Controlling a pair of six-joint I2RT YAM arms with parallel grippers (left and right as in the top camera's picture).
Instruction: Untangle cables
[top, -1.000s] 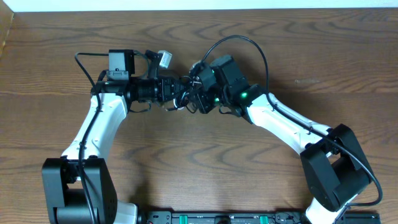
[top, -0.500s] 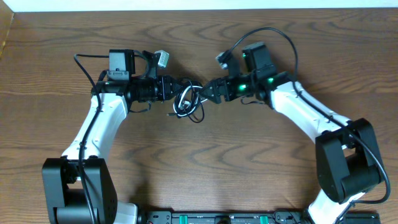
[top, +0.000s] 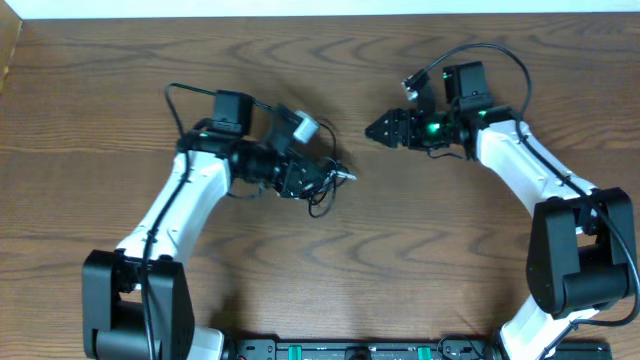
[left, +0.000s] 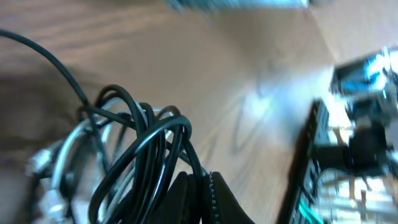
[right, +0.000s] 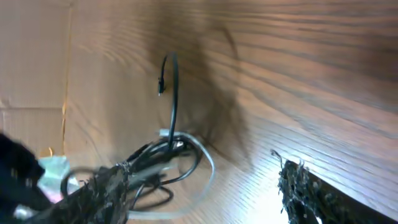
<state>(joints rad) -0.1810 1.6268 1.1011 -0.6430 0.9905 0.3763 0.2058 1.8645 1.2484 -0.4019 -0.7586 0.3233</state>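
The left arm angles inward, its elbow bent, the left gripper clamped tight on the cables. Well apart from those fingertips, the right gripper faces them from the outstretched right arm, jaws spread wide.

cables | black and white cords | looped together in one tangle | one black end sticking out

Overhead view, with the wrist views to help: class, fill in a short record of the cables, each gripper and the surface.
Cables: tangled bundle of thin black and white cords, looped together, not yet separated
Left gripper: shut on the bundle
Right gripper: open, empty, apart from the bundle
Surface: brown wooden table
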